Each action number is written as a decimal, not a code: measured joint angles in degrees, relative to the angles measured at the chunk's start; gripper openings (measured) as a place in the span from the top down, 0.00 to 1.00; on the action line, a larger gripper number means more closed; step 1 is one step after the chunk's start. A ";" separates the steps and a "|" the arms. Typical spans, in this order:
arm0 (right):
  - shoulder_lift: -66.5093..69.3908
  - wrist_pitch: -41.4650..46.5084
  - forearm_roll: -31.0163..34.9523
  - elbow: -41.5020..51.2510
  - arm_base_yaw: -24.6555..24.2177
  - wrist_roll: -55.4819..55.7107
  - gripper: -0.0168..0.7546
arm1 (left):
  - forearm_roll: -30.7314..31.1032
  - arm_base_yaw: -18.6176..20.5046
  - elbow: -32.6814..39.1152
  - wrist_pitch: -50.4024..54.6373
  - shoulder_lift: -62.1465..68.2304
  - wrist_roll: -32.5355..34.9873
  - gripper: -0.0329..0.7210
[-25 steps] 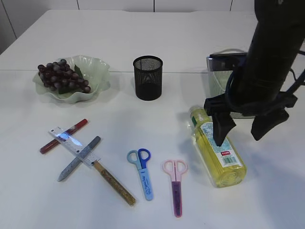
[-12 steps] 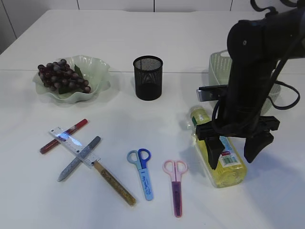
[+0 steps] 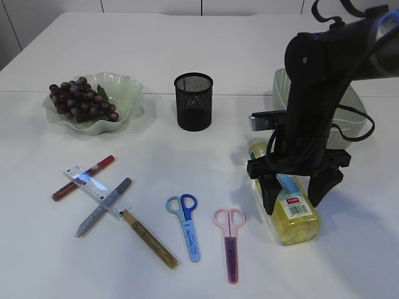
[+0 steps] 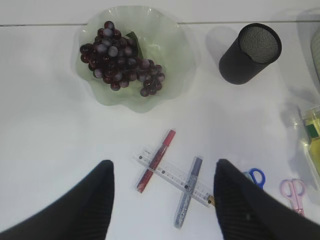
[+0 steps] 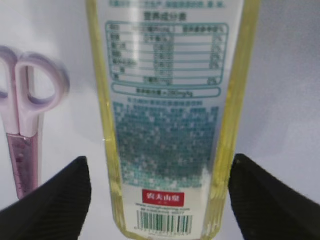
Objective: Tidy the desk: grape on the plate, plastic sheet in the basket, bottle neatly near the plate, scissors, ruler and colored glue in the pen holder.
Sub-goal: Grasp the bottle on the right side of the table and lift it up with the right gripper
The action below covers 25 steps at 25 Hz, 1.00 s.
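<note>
Right gripper jaws spread wide astride lying yellow plastic bottle, not clamped, left gripper released, empty above white table.

Right pincer wide astride the lying bottle.

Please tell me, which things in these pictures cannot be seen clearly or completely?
- Basket, exterior view: the right arm covers most of it, so its contents cannot be seen.
- Bottle, right wrist view: neck and cap cut off by the top edge; label print too small to read.
- Gold glitter glue, left wrist view: most of it is hidden behind the left gripper's finger.
</note>
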 joint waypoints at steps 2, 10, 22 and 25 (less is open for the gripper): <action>0.83 0.27 0.00 -0.10 0.00 0.00 0.12 | 0.11 0.00 0.00 0.00 0.00 0.00 0.35; 2.87 -0.06 -0.10 -0.13 0.00 0.00 0.12 | 0.20 0.00 0.00 0.00 0.00 0.00 0.35; 4.72 -0.72 0.08 -0.23 0.00 0.00 0.15 | 0.20 0.00 0.00 0.08 0.00 0.00 0.35; 4.72 -0.72 0.08 -0.23 0.00 0.00 0.24 | 0.20 0.00 0.00 0.08 0.00 0.00 0.35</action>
